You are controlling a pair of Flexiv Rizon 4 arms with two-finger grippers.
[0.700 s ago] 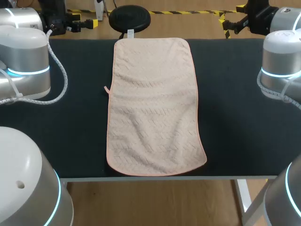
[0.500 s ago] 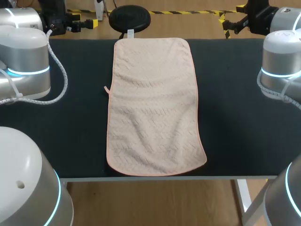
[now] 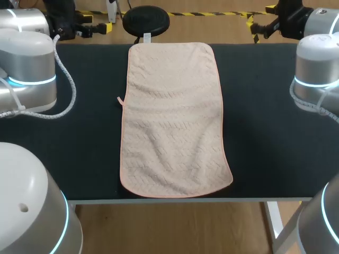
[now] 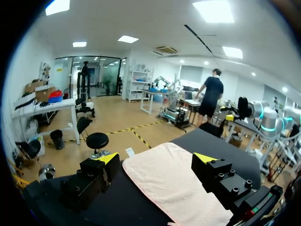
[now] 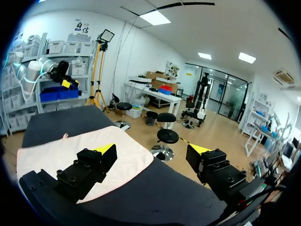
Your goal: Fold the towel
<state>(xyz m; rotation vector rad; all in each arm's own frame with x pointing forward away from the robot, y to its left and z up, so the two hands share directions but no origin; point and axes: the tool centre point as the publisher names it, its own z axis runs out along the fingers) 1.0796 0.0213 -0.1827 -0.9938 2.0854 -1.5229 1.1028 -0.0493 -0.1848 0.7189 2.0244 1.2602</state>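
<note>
A pale pink towel [image 3: 175,119] lies spread flat and unfolded on the dark desk [image 3: 265,132]. Its long side runs from near to far along the desk's middle. Its far edge reaches the far edge of the desk, and its near edge, with rounded corners, stops just short of the near edge. The near end is a little wider than the far end and bulges to the right. Shallow wrinkles cross the cloth. A small loop [image 3: 119,100] sticks out from its left edge, and a white label [image 3: 146,37] pokes out past the far edge.

The left arm [image 3: 29,69] stands at the desk's left side and the right arm [image 3: 318,69] at its right, both well apart from the towel. The left fingers [image 4: 91,181] are released, spread wide with nothing between them, held over the far left corner of the desk with the towel ahead of and below them. The right fingers [image 5: 89,169] are likewise released and grasp nothing. They are raised over the far right corner, with the towel's far end ahead of them.
</note>
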